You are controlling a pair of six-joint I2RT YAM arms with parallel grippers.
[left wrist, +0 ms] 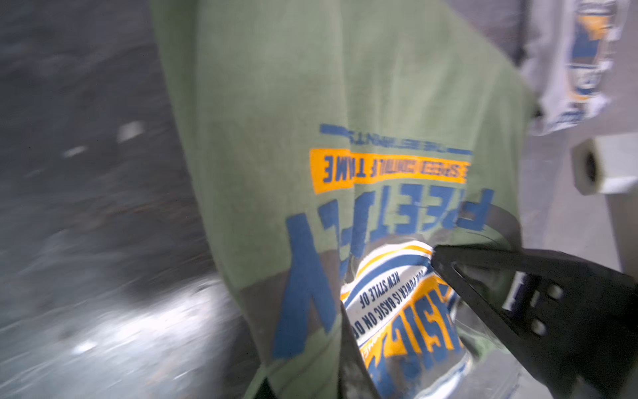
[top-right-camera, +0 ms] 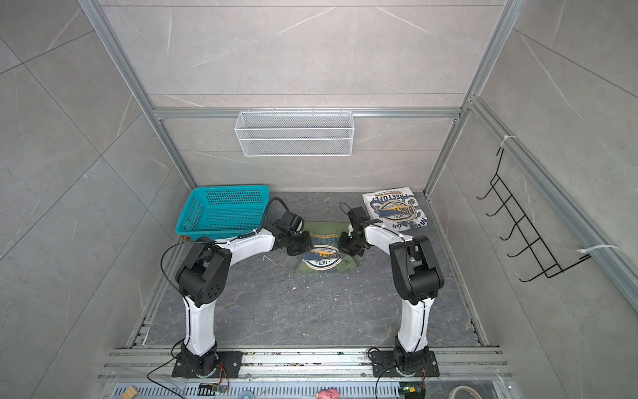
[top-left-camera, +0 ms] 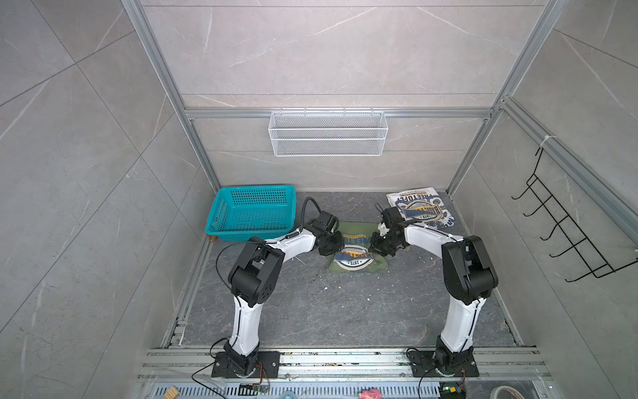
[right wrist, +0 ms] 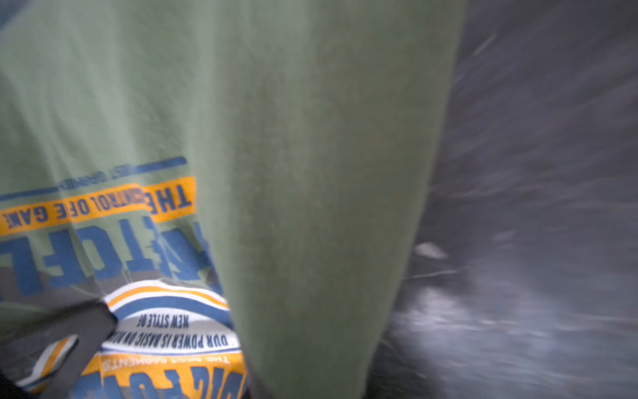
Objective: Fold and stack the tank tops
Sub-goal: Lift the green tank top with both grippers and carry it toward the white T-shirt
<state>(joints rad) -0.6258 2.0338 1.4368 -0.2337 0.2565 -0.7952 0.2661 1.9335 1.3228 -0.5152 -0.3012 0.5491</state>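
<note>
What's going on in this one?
Both arms are on the olive green tank top in the middle of the table. The left gripper is at one side edge and the right gripper at the opposite edge. Both have pinched the cloth. The white tank top lies folded in the far right corner, apart from it. The teal basket sits far left.

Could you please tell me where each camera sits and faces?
Top views: high above the arm bases, looking down on the table; both arms whole, left gripper and right gripper beside the olive tank top.
Left wrist: past its finger, over olive cloth toward the white tank top.
Right wrist: past its finger, along olive cloth and table.
Shared: both wrists see the olive print.
</note>
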